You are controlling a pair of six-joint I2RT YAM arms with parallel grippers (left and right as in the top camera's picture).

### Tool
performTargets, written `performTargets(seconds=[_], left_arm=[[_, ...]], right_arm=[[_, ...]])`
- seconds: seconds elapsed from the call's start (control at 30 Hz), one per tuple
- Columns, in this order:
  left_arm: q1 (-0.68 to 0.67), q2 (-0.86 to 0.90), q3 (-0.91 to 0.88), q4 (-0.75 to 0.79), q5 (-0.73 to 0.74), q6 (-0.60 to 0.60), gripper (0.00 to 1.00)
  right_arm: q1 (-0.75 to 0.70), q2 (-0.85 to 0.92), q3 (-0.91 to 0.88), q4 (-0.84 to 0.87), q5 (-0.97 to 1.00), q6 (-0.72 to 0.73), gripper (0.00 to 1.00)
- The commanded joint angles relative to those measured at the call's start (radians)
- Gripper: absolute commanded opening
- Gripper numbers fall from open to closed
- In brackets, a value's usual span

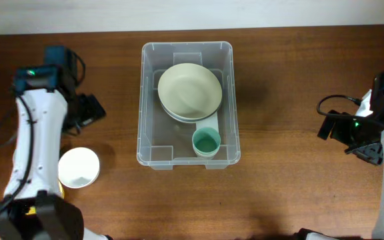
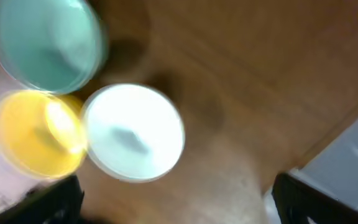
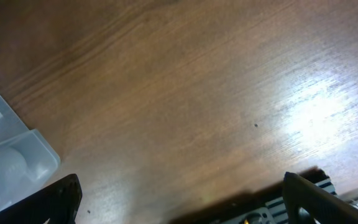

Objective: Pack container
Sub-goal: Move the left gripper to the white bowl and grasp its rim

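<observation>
Clear rectangular container (image 1: 152,130) holds pale bowls (image 1: 189,90) and green cup (image 1: 206,142); left pincer (image 2: 176,205) and right pincer (image 3: 188,205) gape.

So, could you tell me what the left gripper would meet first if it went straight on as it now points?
Probably the white cup, ahead of the open left gripper; the blur leaves depth unclear.
</observation>
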Motion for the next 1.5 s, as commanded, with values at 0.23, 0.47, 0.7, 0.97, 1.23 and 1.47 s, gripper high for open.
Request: performTargets(seconds=[0.23, 0.47, 0.7, 0.97, 1.23, 1.47], left_arm=[[0.013, 0.004, -0.468, 0.372, 0.082, 0.003, 0.99], [0.043, 0.006, -0.527, 0.480, 0.078, 0.031, 0.99], [0.060, 0.081, -0.527, 0.507, 0.105, 0.041, 0.99], [0.060, 0.112, -0.526, 0.516, 0.108, 0.041, 0.54], [0.060, 0.112, -0.525, 0.517, 0.107, 0.041, 0.02], [0.057, 0.111, -0.462, 0.491, 0.108, 0.041, 0.00]], right_arm=[[-0.003, -0.011, 0.015, 0.000, 0.002, -0.007, 0.99], [-0.003, -0.011, 0.015, 0.000, 0.002, -0.007, 0.99], [-0.003, -0.011, 0.015, 0.000, 0.002, -0.007, 0.99], [-0.003, -0.011, 0.015, -0.003, 0.002, -0.007, 0.99], [-0.003, -0.011, 0.015, -0.003, 0.002, -0.007, 0.99], [-0.003, -0.011, 0.015, -0.002, 0.002, -0.007, 0.99]])
